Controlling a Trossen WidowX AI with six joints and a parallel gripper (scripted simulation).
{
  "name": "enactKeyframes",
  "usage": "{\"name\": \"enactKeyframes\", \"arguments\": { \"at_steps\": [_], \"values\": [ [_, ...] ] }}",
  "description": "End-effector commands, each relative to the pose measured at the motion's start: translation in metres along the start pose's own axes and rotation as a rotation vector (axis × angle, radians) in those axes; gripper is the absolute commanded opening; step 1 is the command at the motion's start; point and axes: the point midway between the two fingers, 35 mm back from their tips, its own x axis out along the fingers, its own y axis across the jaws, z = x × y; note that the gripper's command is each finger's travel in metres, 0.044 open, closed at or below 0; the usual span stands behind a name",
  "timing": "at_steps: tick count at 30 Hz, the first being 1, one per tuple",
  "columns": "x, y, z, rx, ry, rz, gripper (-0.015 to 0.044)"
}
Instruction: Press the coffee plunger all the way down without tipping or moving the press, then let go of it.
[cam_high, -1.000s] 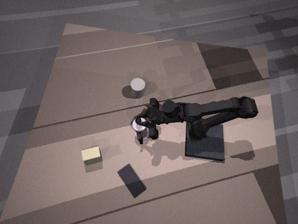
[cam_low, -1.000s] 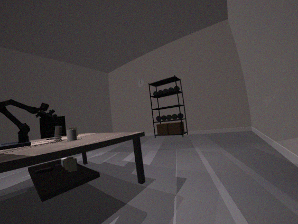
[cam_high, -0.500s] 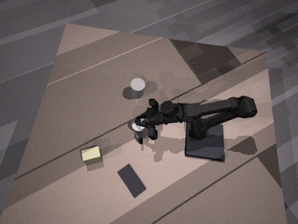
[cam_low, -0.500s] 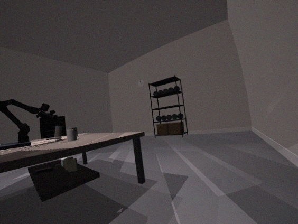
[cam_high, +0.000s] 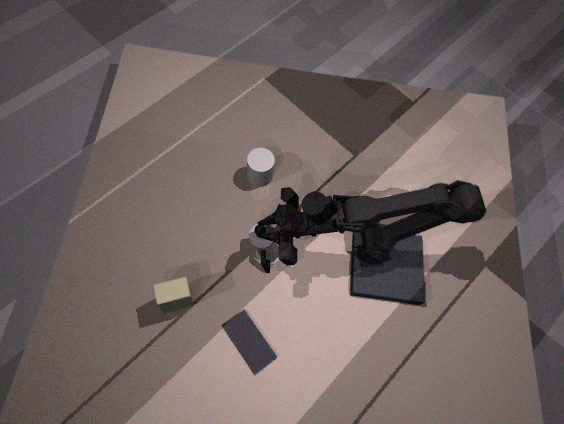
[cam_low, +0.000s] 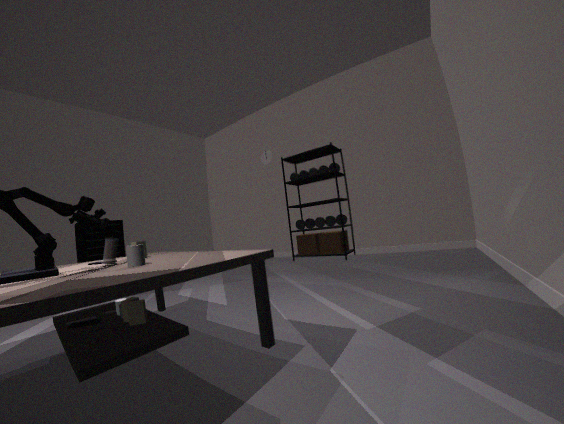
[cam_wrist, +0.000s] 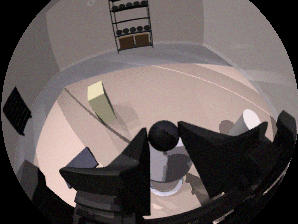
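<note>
Dim light is filling the room, and big grey patches are lying across the floor (cam_low: 400, 340). Plain grey walls (cam_low: 390, 150) are meeting in a corner. A tall black shelf rack (cam_low: 285, 200) is standing against the far wall, holding round dark balls and brown boxes. A low brown table (cam_low: 210, 260) is standing on dark legs.

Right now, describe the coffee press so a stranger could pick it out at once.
Start at the black arm's dark base plate on the table; follow the arm out to its gripper. The coffee press is the pale cylinder under it, its round black knob clamped between the fingers. The other pale cylinder stands alone, untouched.
</note>
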Motion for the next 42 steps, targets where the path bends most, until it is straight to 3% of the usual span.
{"name": "enactKeyframes", "arguments": {
  "at_steps": [1,35,42],
  "values": [
    [0.0038,0.0000,-0.0079,-0.008,0.032,-0.002,0.0115],
    [0.0044,0.0004,-0.0010,-0.003,0.013,0.000,0.0115],
    [0.0044,0.0004,-0.0010,-0.003,0.013,0.000,0.0298]
  ]
}}
